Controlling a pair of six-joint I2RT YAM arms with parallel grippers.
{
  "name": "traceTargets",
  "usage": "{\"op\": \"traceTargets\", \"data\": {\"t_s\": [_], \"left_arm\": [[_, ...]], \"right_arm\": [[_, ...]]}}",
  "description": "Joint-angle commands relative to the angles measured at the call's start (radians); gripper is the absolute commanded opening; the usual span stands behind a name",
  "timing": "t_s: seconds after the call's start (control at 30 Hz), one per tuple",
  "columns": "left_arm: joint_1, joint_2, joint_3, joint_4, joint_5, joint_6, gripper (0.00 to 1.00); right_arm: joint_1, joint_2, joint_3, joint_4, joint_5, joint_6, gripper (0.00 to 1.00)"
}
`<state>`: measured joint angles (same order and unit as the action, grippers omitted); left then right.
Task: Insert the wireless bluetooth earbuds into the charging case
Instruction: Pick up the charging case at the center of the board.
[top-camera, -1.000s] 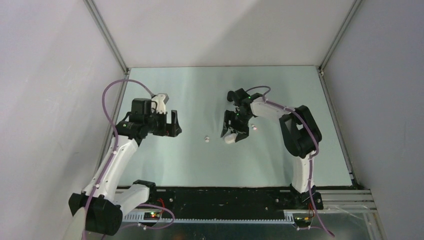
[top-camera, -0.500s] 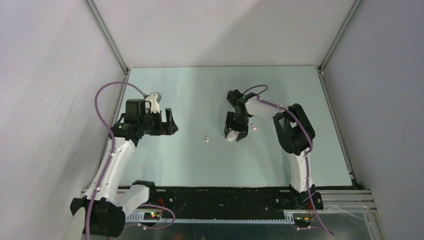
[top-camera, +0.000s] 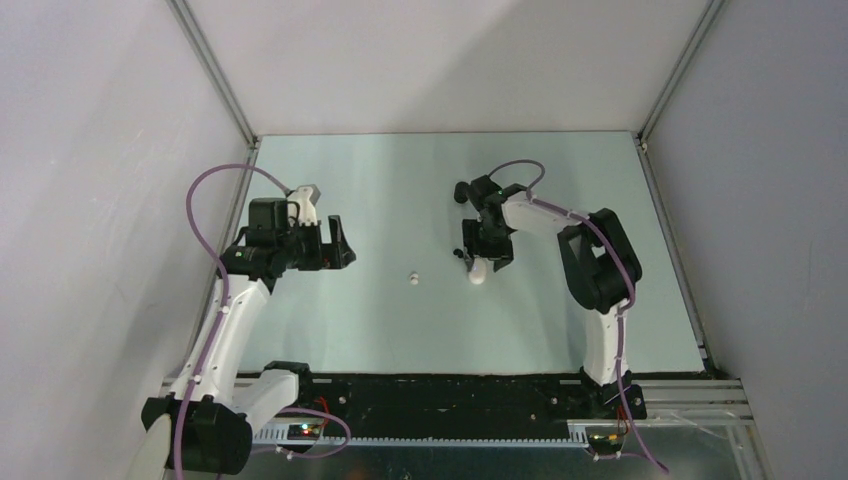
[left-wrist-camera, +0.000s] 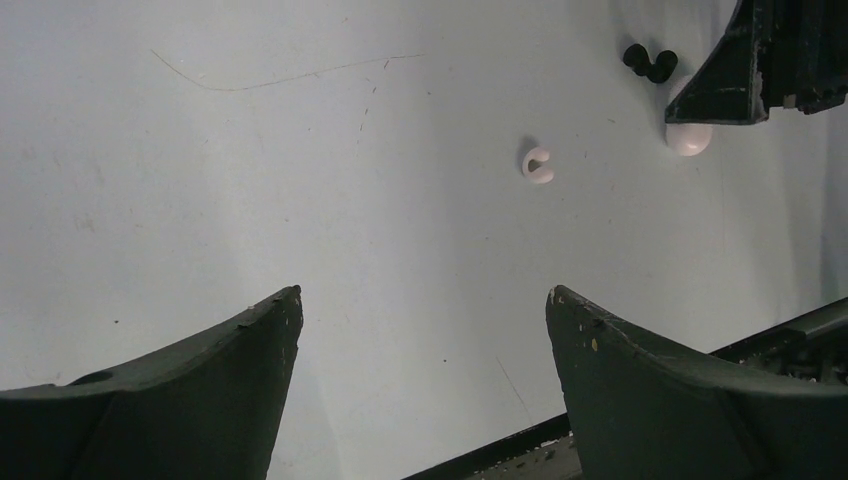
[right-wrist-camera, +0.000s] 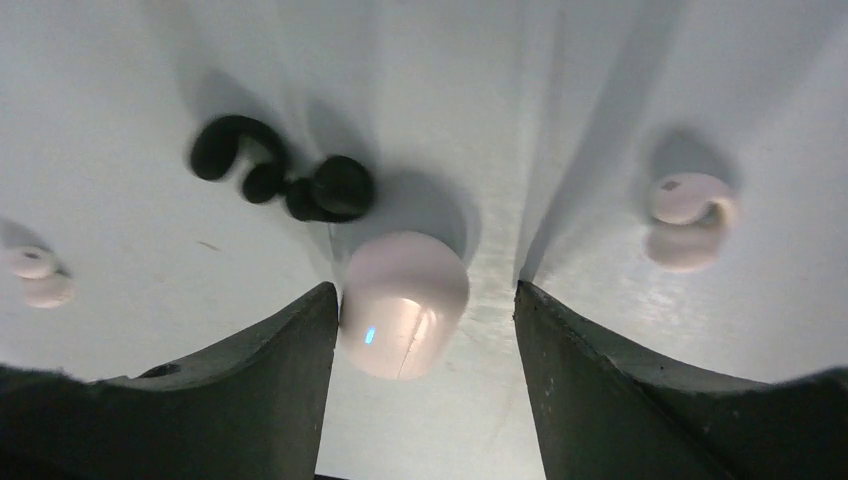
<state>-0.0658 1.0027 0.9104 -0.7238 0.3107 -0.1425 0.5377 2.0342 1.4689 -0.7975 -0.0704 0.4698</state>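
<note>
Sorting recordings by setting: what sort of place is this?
Likely a lab robot cell: left arm and right arm bolted to a pale table, boxed in by plain white walls on aluminium framing.

Open table (top-camera: 400, 330) around lone white earbud (top-camera: 413, 278); black earbuds (right-wrist-camera: 285, 180) just beside white case (right-wrist-camera: 403, 305) at right end effector (right-wrist-camera: 422, 290).

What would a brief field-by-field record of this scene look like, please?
left gripper: open, empty, hovering over the table
right gripper: open, fingers astride the white charging case, not clamped on it
black earbuds: two, lying together on the table just beyond the case
white earbuds: two, loose on the table, one on each side of the right gripper, the second here
earbuds in case: none seen
</note>
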Motion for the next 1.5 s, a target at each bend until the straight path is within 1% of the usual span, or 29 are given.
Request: {"op": "traceTargets", "data": {"t_s": [0.0,0.13,0.27,0.3,0.37,0.4,0.43,0.47,0.57,0.67,0.77,0.9,1.0,1.1,1.17,1.2,1.33,1.47], "left_arm": [[0.008,0.002,0.041,0.010,0.030,-0.010,0.95],[0.007,0.004,0.047,0.025,0.031,-0.008,0.95],[0.007,-0.001,0.050,0.045,0.039,-0.007,0.95],[0.007,-0.003,0.051,0.048,0.041,-0.006,0.95],[0.007,-0.003,0.057,0.052,0.050,-0.001,0.95],[0.007,-0.003,0.060,0.054,0.054,0.005,0.95],[0.007,-0.001,0.063,0.055,0.061,0.010,0.96],[0.007,0.004,0.064,0.056,0.065,0.013,0.95],[0.007,0.020,0.072,0.056,0.067,0.005,0.95],[0.008,0.046,0.084,0.057,0.073,-0.005,0.95],[0.007,0.067,0.103,0.057,0.078,-0.015,0.95],[0.007,0.097,0.129,0.058,0.080,-0.020,0.95],[0.007,0.118,0.147,0.058,0.082,-0.021,0.95],[0.006,0.136,0.158,0.061,0.082,-0.023,0.95],[0.006,0.145,0.163,0.064,0.081,-0.025,0.95],[0.007,0.147,0.166,0.065,0.082,-0.027,0.94],[0.005,0.164,0.184,0.068,0.092,-0.031,0.94],[0.004,0.169,0.187,0.068,0.089,-0.029,0.94]], "right_arm": [[-0.041,-0.053,-0.099,0.035,0.088,-0.205,0.69],[-0.059,-0.091,-0.112,0.059,0.083,-0.337,0.71],[-0.071,-0.143,-0.139,0.095,0.064,-0.430,0.72],[-0.072,-0.149,-0.147,0.101,0.041,-0.448,0.73],[-0.076,-0.160,-0.147,0.103,-0.089,-0.548,0.74],[-0.074,-0.163,-0.142,0.074,-0.193,-0.656,0.76],[-0.069,-0.162,-0.138,0.059,-0.210,-0.702,0.77],[-0.056,-0.158,-0.138,0.041,-0.186,-0.745,0.80],[-0.063,-0.154,-0.151,0.046,-0.124,-0.716,0.81],[-0.067,-0.181,-0.189,0.101,-0.051,-0.662,0.78],[-0.062,-0.188,-0.198,0.134,0.012,-0.603,0.76],[-0.048,-0.183,-0.200,0.156,0.065,-0.562,0.72],[-0.038,-0.178,-0.201,0.159,0.070,-0.556,0.70],[-0.035,-0.171,-0.202,0.163,0.070,-0.564,0.59],[-0.035,-0.170,-0.202,0.159,0.091,-0.571,0.57],[-0.035,-0.170,-0.202,0.156,0.095,-0.573,0.57],[-0.035,-0.177,-0.206,0.140,0.099,-0.571,0.62],[-0.035,-0.183,-0.219,0.140,0.111,-0.567,0.63]]}}
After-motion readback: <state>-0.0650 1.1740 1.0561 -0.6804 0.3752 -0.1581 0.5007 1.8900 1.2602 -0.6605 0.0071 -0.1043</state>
